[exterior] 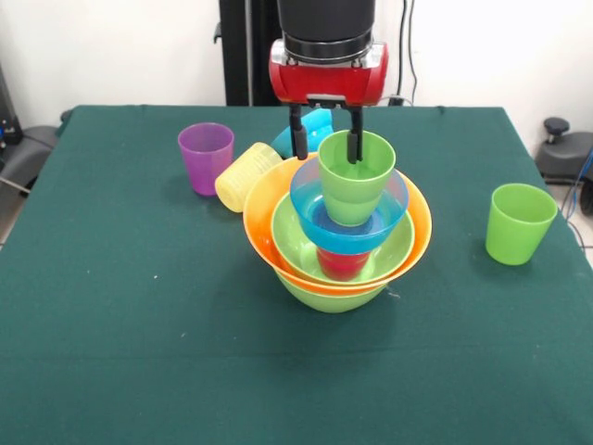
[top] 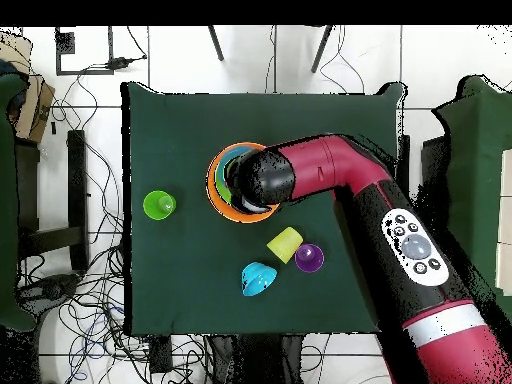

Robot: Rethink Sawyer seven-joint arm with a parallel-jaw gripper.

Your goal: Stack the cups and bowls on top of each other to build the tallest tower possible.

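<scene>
Gripper [exterior: 326, 139] is hanging straight down over the tower [exterior: 338, 232], jaws open around the rim of a light green cup [exterior: 355, 176]: one finger is sitting inside the cup, the other outside its left wall.

That cup is standing upright in a blue bowl [exterior: 348, 211]. The blue bowl is resting on a red cup [exterior: 341, 264], which is sitting in a lime green bowl [exterior: 292, 243]. That bowl is nesting in the large orange bowl [exterior: 264, 218], tilted toward the viewer, and a second lime green bowl [exterior: 324, 297] is carrying the whole pile at the bottom.

Left of the tower, a ribbed pale yellow cup [exterior: 246, 176] is lying on its side, just beside the orange rim. A purple cup [exterior: 206, 158] is standing upright further left. A blue cup [exterior: 310, 130] is lying tipped behind the tower, partly hidden by the fingers. Another light green cup [exterior: 519, 222] is standing alone, well apart to the right.

From overhead the red arm [top: 350, 185] is covering most of the tower; only arcs of the orange, green and blue rims are showing.

Green cloth table [exterior: 139, 324] is filling the scene. Loose cables [top: 90, 300] are trailing over the tiled floor around it.
</scene>
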